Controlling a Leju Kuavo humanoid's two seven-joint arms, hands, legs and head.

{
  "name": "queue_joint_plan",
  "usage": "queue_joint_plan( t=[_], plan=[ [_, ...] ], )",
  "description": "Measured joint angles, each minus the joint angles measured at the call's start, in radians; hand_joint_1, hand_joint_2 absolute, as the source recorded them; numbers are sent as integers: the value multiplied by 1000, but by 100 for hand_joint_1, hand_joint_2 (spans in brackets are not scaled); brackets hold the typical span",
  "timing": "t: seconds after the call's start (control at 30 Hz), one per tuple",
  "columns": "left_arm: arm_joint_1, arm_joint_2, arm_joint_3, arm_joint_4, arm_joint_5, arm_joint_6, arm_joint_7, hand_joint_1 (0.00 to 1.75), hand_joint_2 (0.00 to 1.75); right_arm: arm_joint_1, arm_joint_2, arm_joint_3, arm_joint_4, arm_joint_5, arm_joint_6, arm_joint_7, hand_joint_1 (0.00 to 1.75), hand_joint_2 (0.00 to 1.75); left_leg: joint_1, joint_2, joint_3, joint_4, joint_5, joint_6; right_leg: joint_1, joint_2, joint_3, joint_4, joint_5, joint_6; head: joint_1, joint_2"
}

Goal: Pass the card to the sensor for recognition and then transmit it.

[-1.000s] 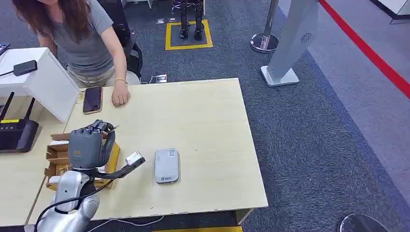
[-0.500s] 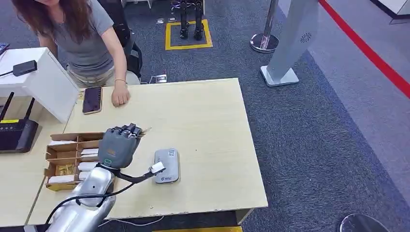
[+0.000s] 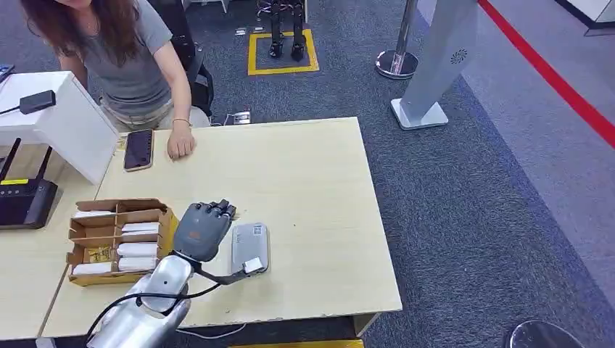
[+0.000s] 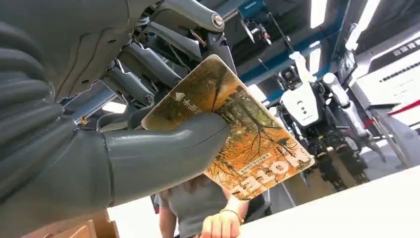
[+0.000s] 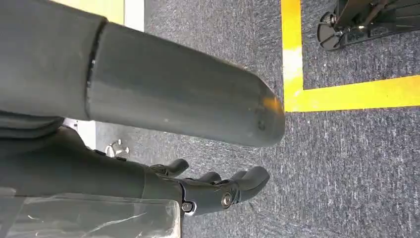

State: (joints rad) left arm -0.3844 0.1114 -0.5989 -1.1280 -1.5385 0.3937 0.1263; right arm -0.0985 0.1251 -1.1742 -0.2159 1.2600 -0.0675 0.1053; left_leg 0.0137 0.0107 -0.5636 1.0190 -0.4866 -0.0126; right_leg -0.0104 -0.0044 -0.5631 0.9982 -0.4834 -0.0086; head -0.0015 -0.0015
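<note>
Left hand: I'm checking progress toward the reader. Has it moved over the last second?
Yes. The left hand, holding the card, has moved from over the cardboard box rightward, and now sits beside the grey sensor.

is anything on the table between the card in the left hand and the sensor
Nothing visible. The left hand holds the card right beside the grey sensor. The cardboard box sits on the hand's other side.
</note>
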Motion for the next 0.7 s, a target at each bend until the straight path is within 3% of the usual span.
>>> queue_joint_plan(
  t=[0.7],
  plan=[
    [-8, -33, -82, 53, 1, -31, -6, 175, 175, 0, 0, 0, 0, -16, -3, -4, 0, 0, 0, 0, 0, 0, 0, 0, 0, 0, 0, 0, 0, 0, 0, 0]
  ],
)
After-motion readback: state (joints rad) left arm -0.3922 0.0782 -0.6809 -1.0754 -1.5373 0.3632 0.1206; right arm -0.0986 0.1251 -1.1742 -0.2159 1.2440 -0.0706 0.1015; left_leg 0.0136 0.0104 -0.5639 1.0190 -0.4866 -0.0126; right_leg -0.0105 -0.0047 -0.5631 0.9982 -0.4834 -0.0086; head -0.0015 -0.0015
